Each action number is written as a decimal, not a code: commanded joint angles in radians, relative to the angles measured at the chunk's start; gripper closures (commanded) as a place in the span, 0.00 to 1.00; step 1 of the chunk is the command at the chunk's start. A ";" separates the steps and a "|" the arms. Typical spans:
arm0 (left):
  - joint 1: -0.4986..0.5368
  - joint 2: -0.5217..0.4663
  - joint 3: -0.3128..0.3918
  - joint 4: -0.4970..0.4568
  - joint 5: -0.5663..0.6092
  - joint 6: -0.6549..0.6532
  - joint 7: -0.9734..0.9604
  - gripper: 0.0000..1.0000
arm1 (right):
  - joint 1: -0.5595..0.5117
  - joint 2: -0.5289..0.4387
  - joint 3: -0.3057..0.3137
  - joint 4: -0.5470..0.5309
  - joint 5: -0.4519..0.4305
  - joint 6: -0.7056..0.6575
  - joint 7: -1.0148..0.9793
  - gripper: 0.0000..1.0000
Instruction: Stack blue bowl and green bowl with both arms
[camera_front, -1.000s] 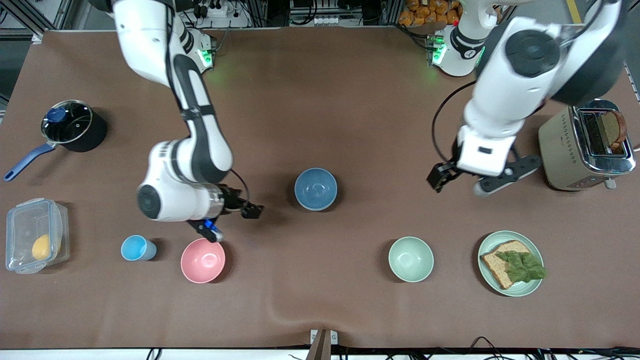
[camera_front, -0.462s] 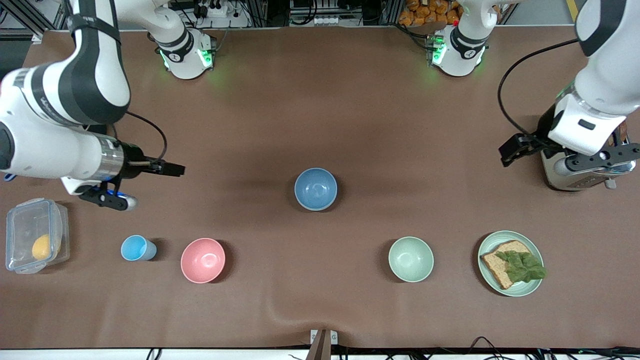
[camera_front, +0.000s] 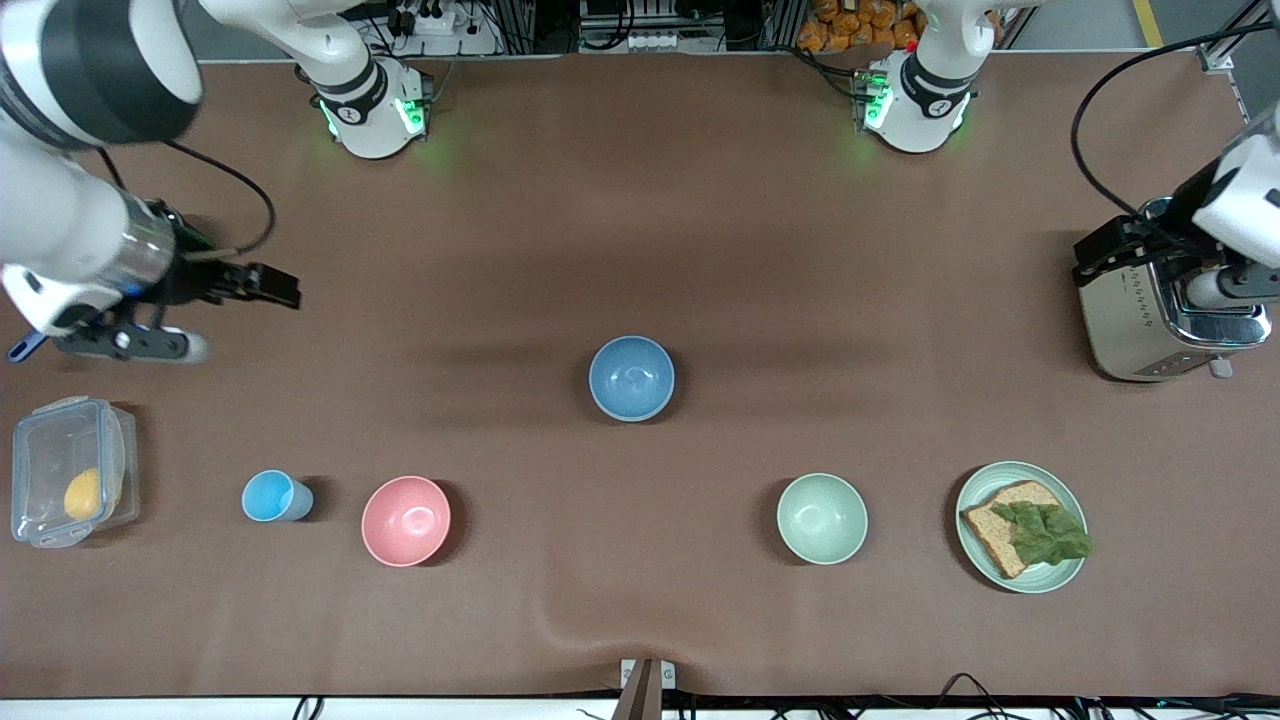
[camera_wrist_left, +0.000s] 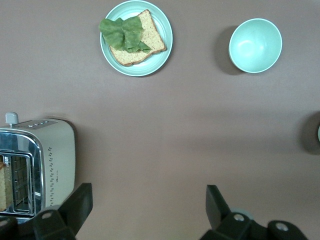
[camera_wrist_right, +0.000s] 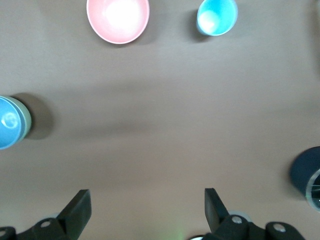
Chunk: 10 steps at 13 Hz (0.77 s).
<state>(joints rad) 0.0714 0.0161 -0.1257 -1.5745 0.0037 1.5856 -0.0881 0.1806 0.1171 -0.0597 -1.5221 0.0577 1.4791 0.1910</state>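
Observation:
The blue bowl (camera_front: 631, 377) stands in the middle of the table, nested in the green bowl, which shows only as a thin sage rim under it in the right wrist view (camera_wrist_right: 27, 121). The blue bowl also shows there (camera_wrist_right: 9, 122). My right gripper (camera_front: 275, 285) is open and empty, up over bare table near the pot at the right arm's end. My left gripper (camera_front: 1100, 245) is open and empty, up over the table beside the toaster. Both wrist views show the jaws wide apart, right (camera_wrist_right: 147, 212) and left (camera_wrist_left: 149, 207).
A pink bowl (camera_front: 405, 520), a light-blue cup (camera_front: 272, 496) and a clear box (camera_front: 70, 470) lie nearer the camera toward the right arm's end. A paler mint bowl (camera_front: 822, 518), a plate with toast (camera_front: 970, 500) and a toaster (camera_front: 1140, 320) are toward the left arm's end.
Both arms have drawn back from the middle of the table toward their own ends. The bowls have not moved.

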 joint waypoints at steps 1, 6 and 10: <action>-0.010 -0.025 0.005 -0.013 -0.019 -0.027 0.024 0.00 | -0.073 -0.074 0.080 -0.059 -0.044 -0.002 -0.021 0.00; -0.010 -0.024 0.003 0.022 -0.030 -0.064 0.042 0.00 | -0.095 -0.070 0.077 -0.058 -0.047 -0.003 -0.050 0.00; -0.021 -0.022 0.003 0.028 -0.038 -0.064 0.045 0.00 | -0.093 -0.074 0.075 -0.061 -0.047 -0.006 -0.050 0.00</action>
<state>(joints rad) 0.0554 0.0012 -0.1258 -1.5579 -0.0184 1.5407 -0.0683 0.1104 0.0636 -0.0069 -1.5651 0.0320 1.4704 0.1518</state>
